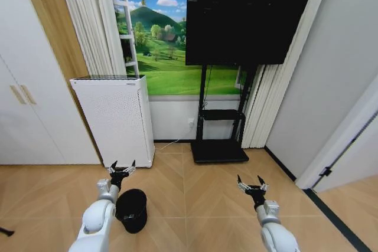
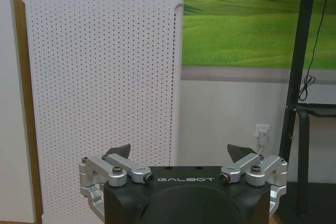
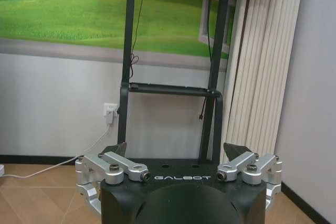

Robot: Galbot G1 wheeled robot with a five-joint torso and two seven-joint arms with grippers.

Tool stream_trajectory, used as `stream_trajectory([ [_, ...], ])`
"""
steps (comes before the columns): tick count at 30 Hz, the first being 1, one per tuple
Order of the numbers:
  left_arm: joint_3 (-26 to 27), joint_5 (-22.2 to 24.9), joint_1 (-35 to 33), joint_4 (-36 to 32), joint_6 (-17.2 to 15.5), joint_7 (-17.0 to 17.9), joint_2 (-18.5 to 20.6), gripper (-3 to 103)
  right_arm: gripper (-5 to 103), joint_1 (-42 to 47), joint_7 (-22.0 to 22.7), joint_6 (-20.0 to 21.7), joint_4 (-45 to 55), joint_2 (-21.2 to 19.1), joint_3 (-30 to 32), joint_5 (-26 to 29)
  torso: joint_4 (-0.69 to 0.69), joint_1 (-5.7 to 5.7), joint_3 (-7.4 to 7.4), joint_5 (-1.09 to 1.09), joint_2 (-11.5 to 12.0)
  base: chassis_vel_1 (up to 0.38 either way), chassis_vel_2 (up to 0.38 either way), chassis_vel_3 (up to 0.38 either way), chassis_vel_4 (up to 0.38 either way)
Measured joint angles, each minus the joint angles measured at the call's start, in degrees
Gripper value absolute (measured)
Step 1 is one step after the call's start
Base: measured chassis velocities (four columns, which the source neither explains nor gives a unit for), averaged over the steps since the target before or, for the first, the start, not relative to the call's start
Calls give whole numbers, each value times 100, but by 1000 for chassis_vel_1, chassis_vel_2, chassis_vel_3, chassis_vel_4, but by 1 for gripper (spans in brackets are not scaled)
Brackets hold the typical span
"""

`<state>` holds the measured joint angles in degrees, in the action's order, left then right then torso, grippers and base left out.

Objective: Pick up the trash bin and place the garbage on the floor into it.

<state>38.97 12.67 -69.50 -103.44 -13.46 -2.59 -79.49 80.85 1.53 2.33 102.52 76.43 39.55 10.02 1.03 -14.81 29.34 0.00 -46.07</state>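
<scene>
Head view: trash bin (image 1: 132, 209) upright

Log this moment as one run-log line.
left gripper: open, above small round black trash bin | right gripper: open, over bare wood floor | bin: on floor, ungrasped

You were looking at a home-style living room. Herringbone wood flooring (image 1: 201, 187) covered the lower frame. A large dark television (image 1: 245, 20) on a black floor stand (image 1: 220, 127) stood at upper centre, before a meadow-and-sky mural (image 1: 156, 39). A white perforated appliance (image 1: 115, 119) sat at centre left, beside white cupboard doors (image 1: 23, 116); pale curtains (image 1: 269, 104) hung at right.
</scene>
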Motion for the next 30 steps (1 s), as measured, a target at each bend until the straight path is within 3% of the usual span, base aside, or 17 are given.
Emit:
stream_trajectory([
  [14,12,-61,-8,4,37,18,-5,100,100,69,6,148,119,-24,58,66,0,0,-4,0,9,33,-23,-32,28],
  [30,-2,-64,-70,-78,44,-3,-10,100,100,118,2,79,115,-39,111,79,-1,16,-23,2,39,214,-209,-220,219],
])
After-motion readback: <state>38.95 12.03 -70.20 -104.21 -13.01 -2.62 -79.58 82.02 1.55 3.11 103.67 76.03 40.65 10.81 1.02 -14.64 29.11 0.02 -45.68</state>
